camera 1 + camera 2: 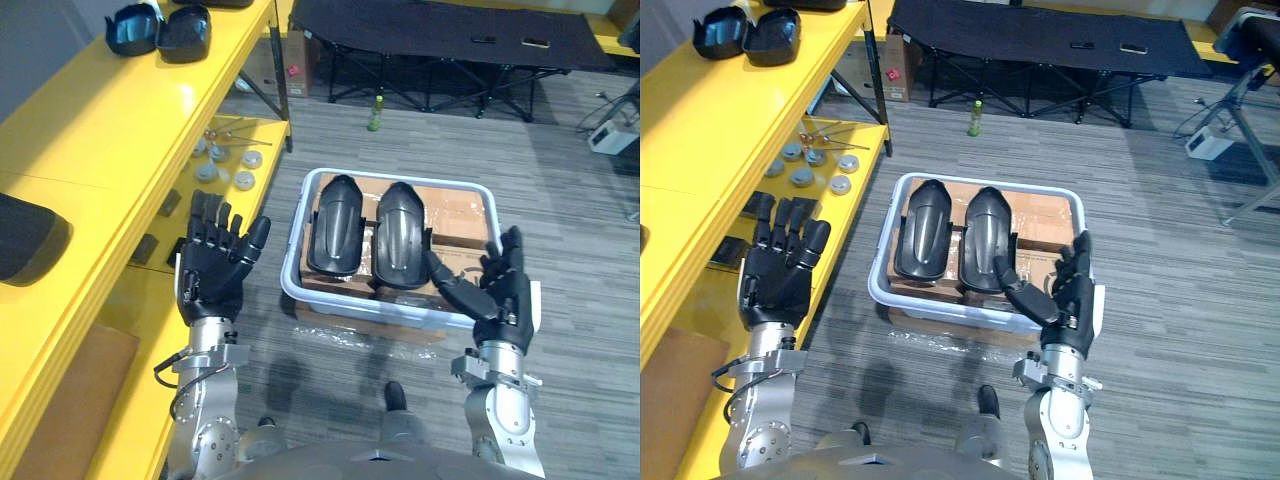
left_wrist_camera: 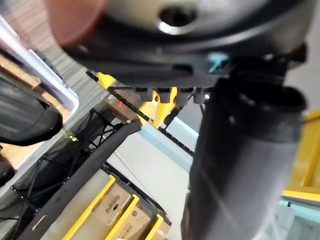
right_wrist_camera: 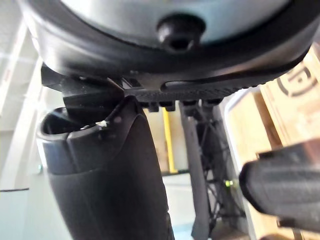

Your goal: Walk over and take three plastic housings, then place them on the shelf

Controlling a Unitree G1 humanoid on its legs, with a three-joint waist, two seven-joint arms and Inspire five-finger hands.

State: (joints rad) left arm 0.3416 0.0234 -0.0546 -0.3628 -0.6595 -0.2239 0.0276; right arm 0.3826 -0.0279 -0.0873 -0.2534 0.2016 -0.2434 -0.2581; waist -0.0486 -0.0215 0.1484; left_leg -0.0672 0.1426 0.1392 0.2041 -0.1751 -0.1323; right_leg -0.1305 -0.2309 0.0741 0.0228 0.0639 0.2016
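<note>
We are looking down at a grey carpeted floor [image 1: 560,200], with a long yellow shelf [image 1: 120,130] running along the left side. At the far end of its top board, two dark shell-shaped pieces [image 1: 160,30] are lying side by side, one bluish and one black. Nearer to us on the same board, a dark rounded piece [image 1: 25,240] is sitting, cut off by the edge of the view. A cluster of small grey discs [image 1: 235,165] is lying on the lower board.

Our left hand [image 1: 210,270] is hovering between the shelf and the bin. Its fingers are pointing forward and spreading wide, and it is holding nothing.

In the middle, a white bin [image 1: 292,270] is standing on the floor, with brown cardboard boxes [image 1: 455,215] lying inside it. Two black plastic housings are resting on the cardboard in the left part of the bin. The left housing [image 1: 335,225] and the right housing [image 1: 400,235] are lying close beside each other, both running lengthwise away from us.

Beyond the bin, a small green bottle [image 1: 376,113] is standing on the floor. Behind it, a black folding cot [image 1: 450,35] is stretching across the far side.

Our right hand [image 1: 505,295] is hovering at the bin's near right corner. Its fingers are pointing forward and its thumb is reaching out over the rim, so it is wide open and empty.
</note>
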